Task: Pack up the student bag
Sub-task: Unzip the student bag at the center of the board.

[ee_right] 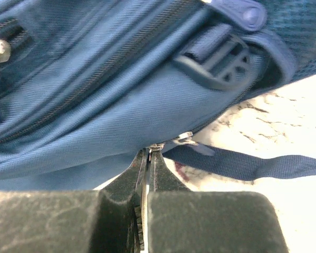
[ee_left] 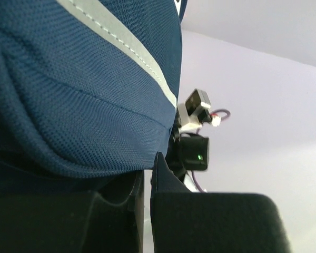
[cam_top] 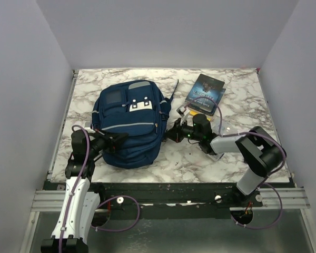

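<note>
Pose low, level; left pincer [ee_left: 147, 176] closed on student bag [cam_top: 131, 132] fabric; right pincer [ee_right: 149, 154] closed on zipper pull [ee_right: 185, 137]

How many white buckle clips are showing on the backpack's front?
2. Both sit side by side on the student bag's upper front in the top view: the left clip and the right clip. More may be hidden on its sides.
</note>
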`<action>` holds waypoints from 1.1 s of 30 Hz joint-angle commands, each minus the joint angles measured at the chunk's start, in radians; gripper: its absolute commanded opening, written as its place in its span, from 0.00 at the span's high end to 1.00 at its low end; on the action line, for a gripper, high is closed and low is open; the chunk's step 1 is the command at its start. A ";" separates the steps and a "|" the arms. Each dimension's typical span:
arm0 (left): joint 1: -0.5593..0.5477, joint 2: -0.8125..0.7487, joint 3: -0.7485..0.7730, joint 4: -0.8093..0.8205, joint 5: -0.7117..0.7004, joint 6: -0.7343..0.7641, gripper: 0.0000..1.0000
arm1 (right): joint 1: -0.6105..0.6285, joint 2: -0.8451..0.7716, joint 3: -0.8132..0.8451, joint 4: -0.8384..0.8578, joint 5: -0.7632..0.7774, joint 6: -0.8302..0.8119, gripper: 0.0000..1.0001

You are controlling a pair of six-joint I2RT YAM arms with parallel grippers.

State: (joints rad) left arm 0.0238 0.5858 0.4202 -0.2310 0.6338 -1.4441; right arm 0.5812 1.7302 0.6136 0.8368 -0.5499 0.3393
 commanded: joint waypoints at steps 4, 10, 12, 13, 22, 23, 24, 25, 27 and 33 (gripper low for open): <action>-0.004 -0.108 -0.095 0.178 -0.143 -0.065 1.00 | 0.317 -0.178 0.101 -0.517 0.493 -0.150 0.99; -0.007 -0.109 -0.168 0.222 -0.156 -0.093 1.00 | 0.500 -0.215 0.134 -0.555 0.531 -0.083 0.99; -0.008 -0.123 -0.181 0.223 -0.159 -0.095 1.00 | 0.522 -0.206 0.144 -0.559 0.544 -0.073 0.99; -0.008 -0.129 -0.185 0.223 -0.156 -0.093 1.00 | 0.521 -0.206 0.140 -0.548 0.583 -0.060 0.99; -0.021 -0.198 -0.221 0.165 -0.124 0.006 1.00 | 0.382 -0.215 0.207 -0.508 0.649 -0.172 0.99; -0.056 -0.198 -0.213 0.130 -0.130 0.033 1.00 | 0.363 -0.204 0.217 -0.505 0.633 -0.182 1.00; -0.073 -0.194 -0.204 0.109 -0.135 0.062 1.00 | 0.352 -0.195 0.233 -0.516 0.624 -0.190 1.00; -0.095 -0.186 -0.195 0.084 -0.138 0.093 1.00 | 0.341 -0.188 0.245 -0.524 0.617 -0.200 1.00; -0.134 -0.153 -0.176 0.060 -0.124 0.161 1.00 | 0.325 -0.180 0.256 -0.523 0.606 -0.214 1.00; -0.164 0.003 -0.006 -0.133 -0.048 0.442 0.45 | 0.296 -0.183 0.225 -0.527 0.605 -0.222 1.00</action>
State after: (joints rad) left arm -0.1207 0.5133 0.2752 -0.1970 0.4877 -1.2701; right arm 0.9077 1.5543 0.8276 0.2623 0.0208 0.1490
